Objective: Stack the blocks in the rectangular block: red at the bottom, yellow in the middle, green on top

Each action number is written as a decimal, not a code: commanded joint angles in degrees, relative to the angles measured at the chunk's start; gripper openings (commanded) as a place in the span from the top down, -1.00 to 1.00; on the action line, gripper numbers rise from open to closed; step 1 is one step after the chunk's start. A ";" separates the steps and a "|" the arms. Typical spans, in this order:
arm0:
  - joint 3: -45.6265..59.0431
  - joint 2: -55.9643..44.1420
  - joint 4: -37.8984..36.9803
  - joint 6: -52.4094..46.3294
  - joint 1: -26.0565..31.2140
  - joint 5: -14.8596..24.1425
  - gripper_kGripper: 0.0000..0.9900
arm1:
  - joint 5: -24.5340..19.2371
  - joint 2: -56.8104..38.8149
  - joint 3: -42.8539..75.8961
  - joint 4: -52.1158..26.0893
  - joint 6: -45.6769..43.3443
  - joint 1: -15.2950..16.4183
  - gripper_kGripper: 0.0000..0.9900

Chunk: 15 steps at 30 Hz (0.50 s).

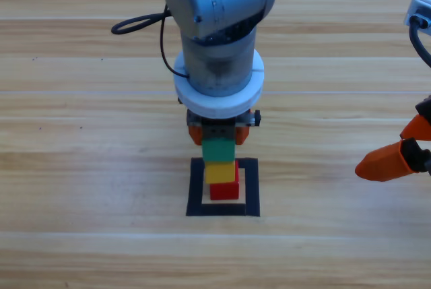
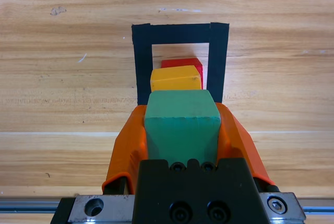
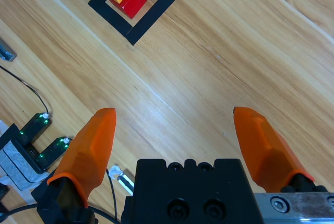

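Inside the black tape square at the middle of the table, we are seeing the red cube sitting on the wood with the yellow cube resting on top of it. The left gripper is hanging over this pair with its two orange jaws closed against the sides of the green cube, which it is holding at the top of the column. We cannot tell whether the green cube is already touching the yellow one or hovering just above it. We are judging this to be the last placement, with the grip being kept so the cube settles square before release. The right gripper is waiting at the right edge, jaws wide apart and holding nothing, well clear of the stack so it cannot knock it.
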 commanded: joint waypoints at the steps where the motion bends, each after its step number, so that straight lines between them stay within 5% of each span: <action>1: 1.46 3.57 -0.81 0.04 -1.15 0.59 0.75 | -0.62 0.54 -0.29 0.78 0.27 -1.25 -1.00; 15: 1.20 4.18 -1.51 0.21 -1.15 0.59 0.75 | -0.62 0.63 -0.29 0.78 0.27 -1.25 -1.00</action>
